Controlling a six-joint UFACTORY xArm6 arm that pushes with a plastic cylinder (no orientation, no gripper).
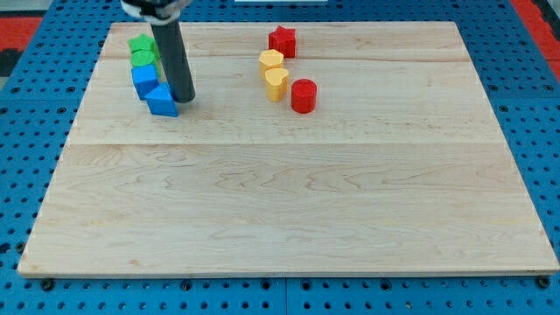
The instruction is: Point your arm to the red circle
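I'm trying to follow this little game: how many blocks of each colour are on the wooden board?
Green: 2, a green star block and a green block just below it.
Blue: 2, a blue block and a blue triangular block, beside my tip.
Yellow: 2, a yellow hexagon block and a yellow heart block.
Red: 2, a red star block and a red circle block.
Total: 8
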